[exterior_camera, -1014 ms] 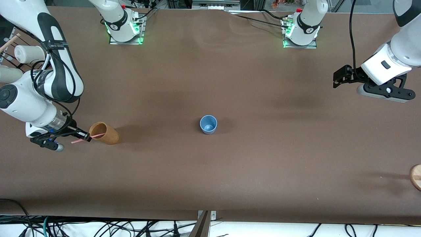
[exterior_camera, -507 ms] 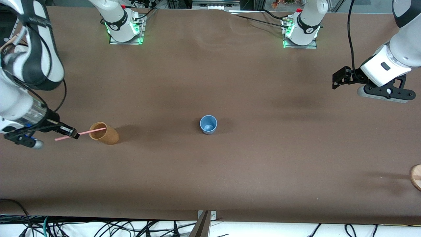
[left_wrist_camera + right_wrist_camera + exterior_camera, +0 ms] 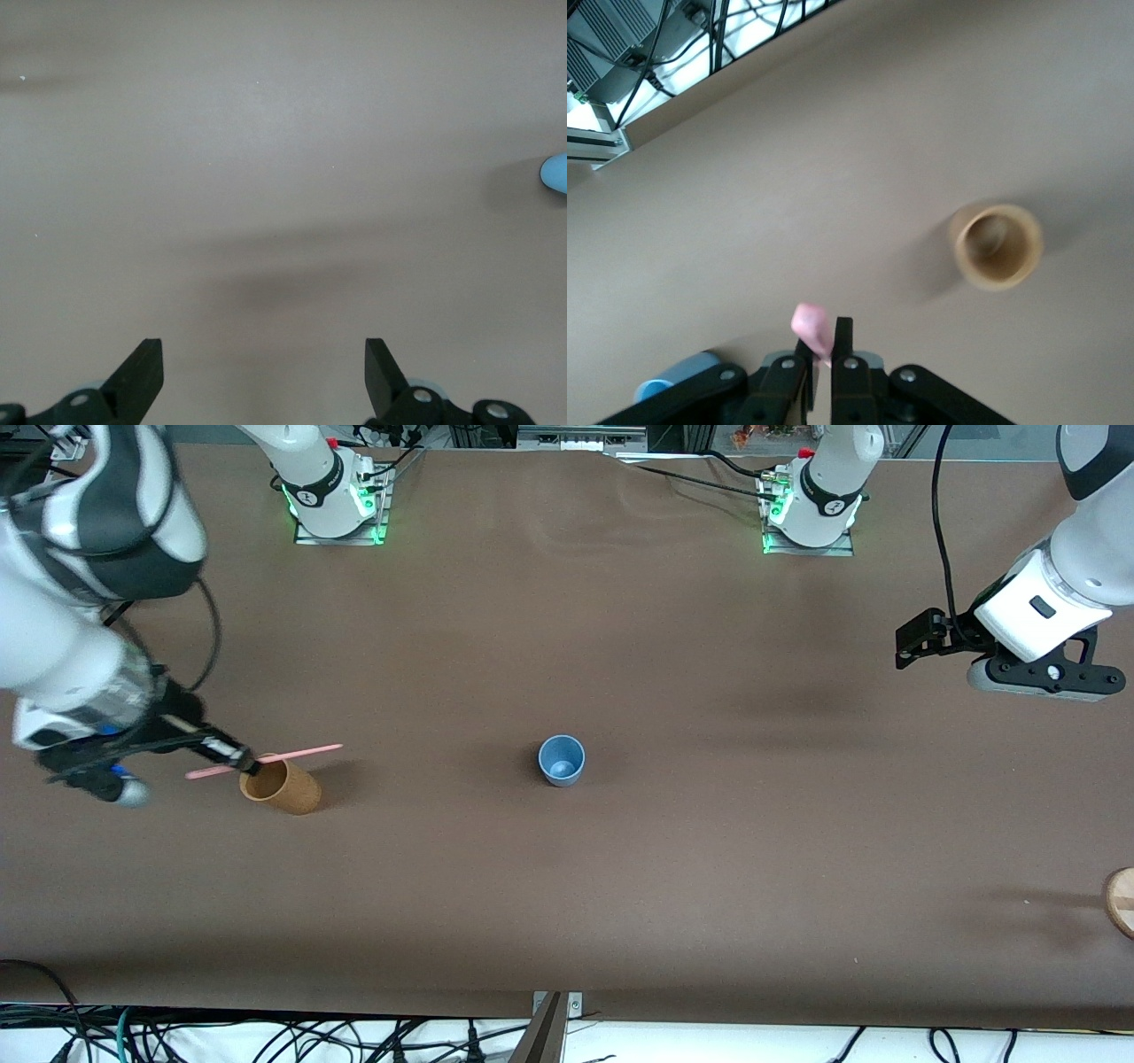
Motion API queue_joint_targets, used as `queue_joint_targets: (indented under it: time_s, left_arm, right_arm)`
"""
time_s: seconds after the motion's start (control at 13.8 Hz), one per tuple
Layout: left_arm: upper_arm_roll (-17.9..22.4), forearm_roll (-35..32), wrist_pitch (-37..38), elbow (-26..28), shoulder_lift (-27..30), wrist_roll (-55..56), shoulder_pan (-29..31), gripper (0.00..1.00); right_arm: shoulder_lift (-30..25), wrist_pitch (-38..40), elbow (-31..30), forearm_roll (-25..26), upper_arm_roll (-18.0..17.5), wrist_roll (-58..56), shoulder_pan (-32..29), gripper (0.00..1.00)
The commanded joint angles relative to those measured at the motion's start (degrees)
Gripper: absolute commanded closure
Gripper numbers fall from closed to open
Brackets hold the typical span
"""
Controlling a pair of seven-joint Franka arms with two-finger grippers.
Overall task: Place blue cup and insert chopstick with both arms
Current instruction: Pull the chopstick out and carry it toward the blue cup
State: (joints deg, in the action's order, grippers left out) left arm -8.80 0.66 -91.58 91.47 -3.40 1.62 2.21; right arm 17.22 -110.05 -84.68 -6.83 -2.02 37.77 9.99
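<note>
The blue cup (image 3: 562, 760) stands upright at the middle of the table; a sliver of it shows at the edge of the left wrist view (image 3: 557, 172). My right gripper (image 3: 244, 763) is shut on the pink chopstick (image 3: 285, 755) near its middle. It holds the stick roughly level high above the table, off to the side of the tan-brown cup (image 3: 282, 785). In the right wrist view the fingers (image 3: 842, 329) pinch the chopstick (image 3: 809, 325), with the tan-brown cup (image 3: 997, 247) off to one side. My left gripper (image 3: 912, 642) is open and empty in the air over the left arm's end of the table; it also shows in the left wrist view (image 3: 263, 372).
A round wooden object (image 3: 1122, 902) lies at the table's edge at the left arm's end, nearer the front camera. Both arm bases (image 3: 332, 500) (image 3: 811, 509) stand at the table's back edge. Cables (image 3: 266, 1036) hang along the near edge.
My right gripper drew the chopstick out of the tan-brown cup, swung away, then came back higher. The stick is now high above the table. The left arm barely moved.
</note>
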Motion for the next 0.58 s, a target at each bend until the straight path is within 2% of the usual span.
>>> queue_joint_targets:
  time_s: [0.0,0.29,0.51]
  left_arm:
    - [0.10,0.92,0.18,-1.47,-0.82,0.57,-0.19,0.00]
    - [0.10,0.92,0.26,-1.38,-0.82,0.49,0.33,0.00]
    - [0.10,0.92,0.18,-1.38,-0.90,0.49,0.07,0.00]
  right_arm:
    - [1.59,0.19,1.80,5.40,0.26,17.36,8.26,1.00]
    - [3.86,-4.63,1.80,12.43,0.35,40.84,20.13,1.00]
    - [7.03,-6.93,1.80,20.77,0.35,53.68,26.29,1.00]
